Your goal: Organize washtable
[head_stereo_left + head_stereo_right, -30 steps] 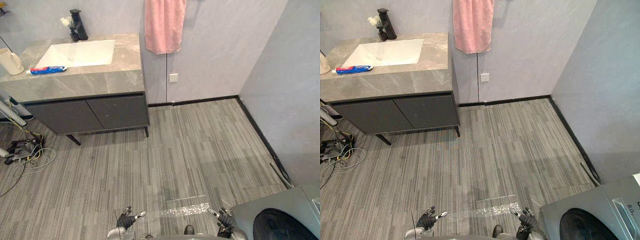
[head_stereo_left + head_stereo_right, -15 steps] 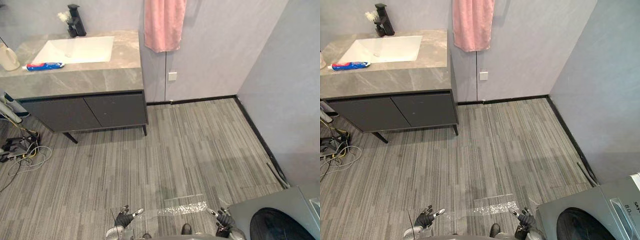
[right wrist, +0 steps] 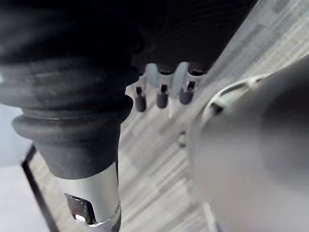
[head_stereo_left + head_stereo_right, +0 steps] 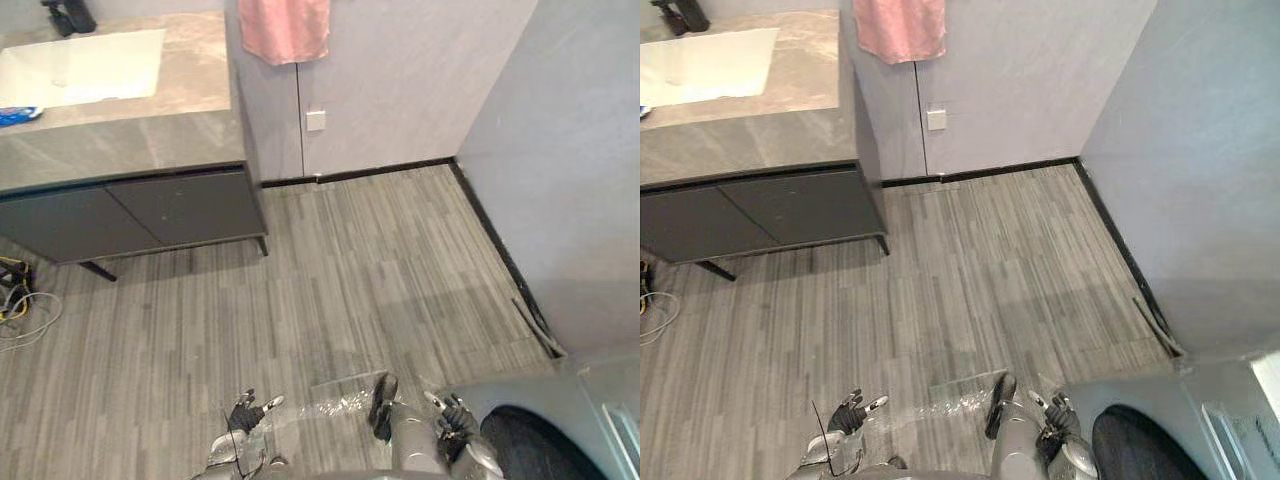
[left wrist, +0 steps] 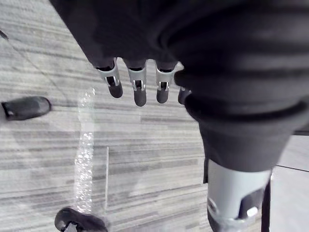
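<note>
Washtable [image 4: 140, 125] stands well apart from both hands, at the far wall. A blue tube [image 4: 14, 115] lies on its top, before the white basin [image 4: 85, 65]. A pink towel [image 4: 283, 28] hangs beside it. Left hand [image 4: 243, 413] and right hand [image 4: 455, 420] hang low over the floor, fingers loosely straight and empty.

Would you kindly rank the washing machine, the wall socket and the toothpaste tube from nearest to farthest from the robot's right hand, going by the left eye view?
1. The washing machine, directly beside the right hand, on its right.
2. The wall socket, well ahead and somewhat to its left.
3. The toothpaste tube, on the counter at the far left.
</note>
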Controlling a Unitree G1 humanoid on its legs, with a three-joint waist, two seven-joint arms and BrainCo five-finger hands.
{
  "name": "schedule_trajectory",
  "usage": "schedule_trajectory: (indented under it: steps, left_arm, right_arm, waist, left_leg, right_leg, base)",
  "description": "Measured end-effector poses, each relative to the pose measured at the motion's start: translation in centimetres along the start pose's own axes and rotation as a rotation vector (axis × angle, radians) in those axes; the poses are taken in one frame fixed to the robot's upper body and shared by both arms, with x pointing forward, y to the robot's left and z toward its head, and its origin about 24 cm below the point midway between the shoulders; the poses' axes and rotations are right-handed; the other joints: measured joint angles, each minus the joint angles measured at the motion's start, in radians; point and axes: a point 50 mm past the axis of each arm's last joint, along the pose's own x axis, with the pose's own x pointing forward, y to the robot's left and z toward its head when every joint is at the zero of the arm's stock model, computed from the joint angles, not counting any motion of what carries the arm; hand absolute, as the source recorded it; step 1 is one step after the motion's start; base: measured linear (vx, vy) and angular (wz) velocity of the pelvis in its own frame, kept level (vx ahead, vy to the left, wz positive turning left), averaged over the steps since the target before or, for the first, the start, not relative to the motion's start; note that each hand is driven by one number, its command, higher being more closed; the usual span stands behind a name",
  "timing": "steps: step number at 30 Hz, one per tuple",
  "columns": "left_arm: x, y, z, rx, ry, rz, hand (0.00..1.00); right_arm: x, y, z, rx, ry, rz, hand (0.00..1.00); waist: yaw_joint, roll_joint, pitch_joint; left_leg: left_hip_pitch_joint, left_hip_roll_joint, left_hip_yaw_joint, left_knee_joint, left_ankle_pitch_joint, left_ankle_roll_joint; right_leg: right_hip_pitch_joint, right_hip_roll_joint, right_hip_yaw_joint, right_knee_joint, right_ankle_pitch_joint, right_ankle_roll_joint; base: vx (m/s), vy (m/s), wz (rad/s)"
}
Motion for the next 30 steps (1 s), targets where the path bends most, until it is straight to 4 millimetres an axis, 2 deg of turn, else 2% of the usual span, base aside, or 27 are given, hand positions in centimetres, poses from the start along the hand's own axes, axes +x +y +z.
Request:
schedule_trajectory:
  steps: [1, 2, 3, 4, 5, 6, 8, 10, 11, 13, 14, 15, 16, 17, 18, 19, 20, 21, 22, 23, 24, 25, 26, 27, 28, 29, 30]
  left_arm:
    - [0.0, -0.4, 0.0, -0.021, -0.002, -0.007, 0.0]
    - [-0.3, -1.0, -0.4, -0.082, 0.001, -0.01, 0.0]
    - [-0.7, -0.9, -1.1, -0.139, 0.012, 0.002, 0.0]
    - [-0.7, -0.8, -0.9, -0.152, -0.001, 0.003, 0.0]
    - [-0.7, -0.7, -0.7, -0.172, -0.01, 0.007, 0.0]
    - [-0.7, -0.6, -0.7, -0.202, -0.014, 0.015, 0.0]
    - [-0.6, -0.5, -0.4, -0.226, -0.032, 0.014, 0.0]
    - [-0.5, -0.5, 0.4, -0.258, -0.068, 0.012, 0.0]
    - [-0.5, -0.4, 0.6, -0.267, -0.077, 0.017, 0.0]
    - [-0.4, -0.1, 0.9, -0.272, -0.091, 0.023, 0.0]
    - [-0.5, -0.1, 0.7, -0.273, -0.083, 0.024, 0.0]
    - [-0.6, 0.0, 0.4, -0.274, -0.078, 0.028, 0.0]
    - [-0.6, 0.0, 0.3, -0.273, -0.07, 0.029, 0.0]
    - [-0.7, 0.5, 0.0, -0.268, -0.061, 0.045, 0.0]
    - [-0.7, 1.1, 0.1, -0.257, -0.064, 0.056, 0.0]
    - [-0.6, 1.7, 0.4, -0.248, -0.071, 0.07, 0.0]
    - [-0.6, 1.9, 0.4, -0.246, -0.069, 0.073, 0.0]
    - [-0.6, 2.0, 0.2, -0.247, -0.063, 0.079, 0.0]
    - [-0.7, 2.4, -0.2, -0.255, -0.046, 0.097, 0.0]
    - [-0.8, 2.7, -0.6, -0.256, -0.034, 0.107, 0.0]
    - [-1.0, 3.0, -1.2, -0.247, -0.012, 0.118, 0.0]
    - [-1.2, 3.4, -1.6, -0.231, 0.003, 0.129, 0.0]
    - [-1.2, 3.4, -1.7, -0.227, 0.005, 0.129, 0.0]
    - [-1.2, 3.1, -1.8, -0.208, 0.011, 0.116, 0.0]
    - [-1.2, 3.0, -1.8, -0.203, 0.012, 0.11, 0.0]
    - [-1.1, 2.7, -1.7, -0.203, 0.011, 0.101, 0.0]
    - [-1.1, 2.5, -1.7, -0.206, 0.01, 0.097, 0.0]
  right_arm:
    - [0.0, -0.2, 0.1, -0.01, -0.003, -0.002, 0.0]
    - [-0.1, -0.5, -0.1, -0.06, 0.011, 0.002, 0.0]
    - [-0.1, -0.3, -0.7, -0.108, 0.034, 0.019, 0.0]
    - [-0.1, -0.1, -0.7, -0.129, 0.034, 0.029, 0.0]
    - [-0.1, -0.2, -0.4, -0.143, 0.025, 0.032, 0.0]
    - [0.0, -0.1, -0.3, -0.149, 0.018, 0.034, 0.0]
    - [0.0, -0.2, -0.3, -0.153, 0.025, 0.029, 0.0]
    - [0.1, -0.7, -0.2, -0.143, 0.025, 0.007, 0.0]
    - [0.0, -0.7, -0.2, -0.142, 0.026, 0.007, 0.0]
    - [0.0, -0.8, -0.4, -0.139, 0.029, 0.007, 0.0]
    - [-0.1, -1.0, -0.4, -0.144, 0.028, 0.002, 0.0]
    - [-0.1, -1.1, -0.5, -0.148, 0.03, 0.001, 0.0]
    - [-0.2, -1.3, -0.5, -0.153, 0.032, -0.002, 0.0]
    - [-0.3, -1.3, -1.0, -0.153, 0.047, -0.005, 0.0]
    - [-0.6, -0.7, -1.8, -0.147, 0.066, 0.01, 0.0]
    - [-0.7, -0.3, -2.3, -0.142, 0.078, 0.019, 0.0]
    - [-0.8, -0.1, -2.6, -0.139, 0.084, 0.022, 0.0]
    - [-0.9, -0.1, -2.9, -0.14, 0.093, 0.028, 0.0]
    - [-0.9, 0.0, -3.0, -0.139, 0.1, 0.036, 0.0]
    - [-0.9, 0.1, -3.2, -0.136, 0.105, 0.041, 0.0]
    - [-1.0, 0.4, -3.5, -0.13, 0.117, 0.051, 0.0]
    - [-1.1, 0.5, -3.6, -0.126, 0.117, 0.056, 0.0]
    - [-1.0, 0.4, -3.5, -0.129, 0.115, 0.053, 0.0]
    - [-1.1, -0.1, -3.3, -0.135, 0.11, 0.041, 0.0]
    - [-1.1, -0.2, -3.3, -0.136, 0.107, 0.039, 0.0]
    - [-1.2, -0.5, -3.3, -0.133, 0.105, 0.031, 0.0]
    - [-1.3, -0.7, -3.4, -0.125, 0.107, 0.026, 0.0]
  waist:
    - [-0.001, 0.001, 0.001]
    - [0.0, 0.006, 0.004]
    - [0.012, 0.005, 0.006]
    - [0.023, 0.011, 0.006]
    - [0.034, 0.013, 0.006]
    - [0.037, 0.013, 0.006]
    - [0.041, 0.01, 0.008]
    - [0.064, 0.002, 0.013]
    - [0.065, -0.001, 0.014]
    - [0.064, -0.016, 0.011]
    - [0.067, -0.006, 0.002]
    - [0.07, 0.004, -0.003]
    - [0.07, 0.019, -0.012]
    - [0.075, 0.014, -0.032]
    - [0.068, -0.039, -0.051]
    - [0.065, -0.063, -0.058]
    - [0.065, -0.072, -0.064]
    - [0.066, -0.076, -0.067]
    - [0.064, -0.073, -0.066]
    - [0.065, -0.07, -0.064]
    - [0.062, -0.057, -0.057]
    - [0.058, -0.059, -0.057]
    - [0.058, -0.057, -0.056]
    - [0.057, -0.049, -0.052]
    - [0.055, -0.046, -0.053]
    - [0.038, -0.043, -0.053]
    - [0.028, -0.041, -0.052]
  left_leg:
    - [-0.026, 0.013, -0.009, 0.071, 0.036, 0.028]
    - [-0.06, 0.05, 0.001, 0.224, 0.127, 0.125]
    - [-0.104, 0.122, 0.013, 0.44, 0.152, 0.151]
    - [-0.129, 0.147, 0.007, 0.55, 0.137, 0.144]
    - [-0.168, 0.157, -0.02, 0.675, 0.098, 0.128]
    - [-0.218, 0.15, -0.038, 0.776, 0.046, 0.133]
    - [-0.289, 0.122, -0.029, 0.822, -0.02, 0.131]
    - [-0.392, 0.078, 0.01, 0.757, -0.082, 0.138]
    - [-0.411, 0.065, 0.021, 0.715, -0.082, 0.138]
    - [-0.451, -0.008, 0.043, 0.477, -0.074, 0.142]
    - [-0.462, -0.071, 0.042, 0.16, 0.009, 0.157]
    - [-0.472, -0.076, 0.041, 0.084, 0.037, 0.163]
    - [-0.491, -0.073, 0.032, 0.049, 0.072, 0.195]
    - [-0.5, -0.083, 0.006, 0.077, 0.19, 0.278]
    - [-0.496, -0.129, 0.008, 0.066, 0.192, 0.31]
    - [-0.485, -0.161, 0.007, 0.053, 0.184, 0.327]
    - [-0.482, -0.174, 0.006, 0.053, 0.182, 0.329]
    - [-0.456, -0.191, 0.003, 0.061, 0.153, 0.338]
    - [-0.401, -0.199, 0.003, 0.065, 0.111, 0.338]
    - [-0.367, -0.201, 0.0, 0.064, 0.091, 0.331]
    - [-0.31, -0.205, -0.015, 0.066, 0.051, 0.323]
    - [-0.255, -0.214, -0.028, 0.057, 0.023, 0.321]
    - [-0.225, -0.222, -0.036, 0.041, 0.016, 0.317]
    - [-0.153, -0.233, -0.058, -0.007, 0.011, 0.311]
    - [-0.133, -0.237, -0.071, -0.023, 0.01, 0.309]
    - [-0.108, -0.243, -0.108, -0.044, 0.002, 0.305]
    - [-0.099, -0.244, -0.134, -0.049, -0.002, 0.301]
  right_leg:
    - [0.012, -0.007, -0.007, 0.015, -0.015, -0.014]
    - [0.074, 0.001, -0.015, 0.007, -0.045, -0.038]
    - [0.18, 0.038, -0.012, -0.071, -0.061, -0.042]
    - [0.221, 0.064, -0.004, -0.107, -0.063, -0.045]
    - [0.279, 0.09, 0.011, -0.158, -0.066, -0.051]
    - [0.353, 0.117, 0.03, -0.225, -0.069, -0.055]
    - [0.431, 0.141, 0.067, -0.296, -0.072, -0.058]
    - [0.515, 0.146, 0.106, -0.362, -0.074, -0.055]
    - [0.537, 0.143, 0.109, -0.375, -0.074, -0.054]
    - [0.602, 0.12, 0.107, -0.409, -0.094, -0.021]
    - [0.656, 0.119, 0.106, -0.448, -0.128, 0.035]
    - [0.672, 0.127, 0.108, -0.458, -0.146, 0.062]
    - [0.685, 0.141, 0.111, -0.464, -0.159, 0.082]
    - [0.704, 0.137, 0.125, -0.464, -0.176, 0.099]
    - [0.7, 0.09, 0.12, -0.45, -0.172, 0.103]
    - [0.694, 0.063, 0.115, -0.418, -0.157, 0.109]
    - [0.684, 0.05, 0.116, -0.386, -0.144, 0.115]
    - [0.653, 0.026, 0.14, -0.278, -0.122, 0.133]
    - [0.606, 0.001, 0.181, -0.089, -0.077, 0.191]
    - [0.573, -0.012, 0.207, 0.022, -0.038, 0.248]
    - [0.491, -0.024, 0.27, 0.259, 0.003, 0.291]
    - [0.408, -0.042, 0.275, 0.448, -0.017, 0.289]
    - [0.372, -0.056, 0.261, 0.505, -0.042, 0.276]
    - [0.297, -0.073, 0.199, 0.543, -0.134, 0.195]
    - [0.278, -0.073, 0.18, 0.523, -0.166, 0.161]
    - [0.245, -0.066, 0.157, 0.437, -0.2, 0.14]
    - [0.235, -0.055, 0.156, 0.359, -0.208, 0.134]
  base:
    - [0.68, -0.516, 0.26]
    - [0.55, -0.442, 0.17]
    - [0.54, -0.417, -0.11]
    - [0.41, -0.296, -0.55]
    - [0.47, -0.281, -0.73]
    - [0.55, -0.277, -0.79]
    - [0.47, -0.173, -0.61]
    - [0.39, -0.039, -0.6]
    - [0.32, 0.01, -0.42]
    - [0.42, 0.088, -0.31]
    - [0.5, 0.161, -0.34]
    - [0.42, 0.176, -0.32]
    - [0.38, 0.205, -0.26]
    - [0.59, 0.275, -0.04]
    - [0.6, 0.259, 0.13]
    - [0.51, 0.19, 0.34]
    - [0.41, 0.176, 0.38]
    - [0.61, 0.305, 0.35]
    - [0.5, 0.262, 0.25]
    - [0.57, 0.282, 0.12]
    - [0.35, 0.141, 0.16]
    - [0.49, 0.186, 0.24]
    - [0.41, 0.1, 0.42]
    - [0.38, 0.077, 0.42]
    - [0.28, 0.024, 0.75]
    - [0.21, -0.05, 0.78]
    - [0.27, -0.099, 1.02]
